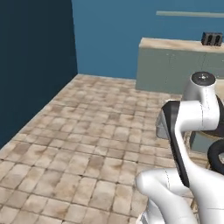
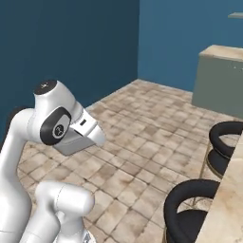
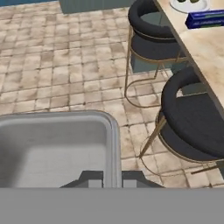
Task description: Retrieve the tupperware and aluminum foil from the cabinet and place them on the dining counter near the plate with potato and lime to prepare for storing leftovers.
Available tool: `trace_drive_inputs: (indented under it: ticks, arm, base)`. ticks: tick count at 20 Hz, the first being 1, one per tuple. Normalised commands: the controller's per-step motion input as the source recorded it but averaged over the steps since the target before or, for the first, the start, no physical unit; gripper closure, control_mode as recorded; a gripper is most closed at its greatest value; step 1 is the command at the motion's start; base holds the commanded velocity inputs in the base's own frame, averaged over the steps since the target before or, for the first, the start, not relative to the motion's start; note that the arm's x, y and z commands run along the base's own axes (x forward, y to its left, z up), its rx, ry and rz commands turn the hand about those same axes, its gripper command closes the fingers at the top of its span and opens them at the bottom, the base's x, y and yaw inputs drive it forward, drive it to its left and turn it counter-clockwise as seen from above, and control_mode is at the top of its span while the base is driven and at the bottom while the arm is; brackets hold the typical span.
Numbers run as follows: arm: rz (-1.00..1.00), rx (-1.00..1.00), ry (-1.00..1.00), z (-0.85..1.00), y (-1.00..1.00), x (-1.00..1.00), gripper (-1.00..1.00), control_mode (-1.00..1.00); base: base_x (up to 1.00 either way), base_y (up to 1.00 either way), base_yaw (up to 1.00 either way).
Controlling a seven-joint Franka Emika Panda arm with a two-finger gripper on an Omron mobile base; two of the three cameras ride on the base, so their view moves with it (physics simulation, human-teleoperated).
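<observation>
The tupperware, a translucent grey container, sits close in the lower left of the hand view, and my gripper is shut on its rim. It also shows as a grey box under the hand in the right base view and the left base view. The aluminum foil, a dark-blue carton, lies on the dining counter at the upper right, right beside the plate with green and pale food. I am over the tiled floor, left of the counter. The cabinet is out of view.
Two black round stools on thin gold legs stand between me and the dining counter's edge. A grey-green base unit with a marble top carries a dark toaster at the far wall. Open tiled floor lies left.
</observation>
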Motion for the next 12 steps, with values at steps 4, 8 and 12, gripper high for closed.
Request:
trace_drive_inputs:
  ticks: [4, 8, 12]
  arm:
    - [0.0, 0.0, 0.0, 0.0, 0.0, 0.0, 1.0, 1.0]
    - [0.0, 0.0, 0.0, 0.0, 0.0, 0.0, 1.0, 1.0]
    - [0.0, 0.0, 0.0, 0.0, 0.0, 0.0, 1.0, 1.0]
  base:
    - [0.88, 0.3, -0.56]
    - [0.82, 0.41, -0.57]
    - [0.8, 0.41, -0.58]
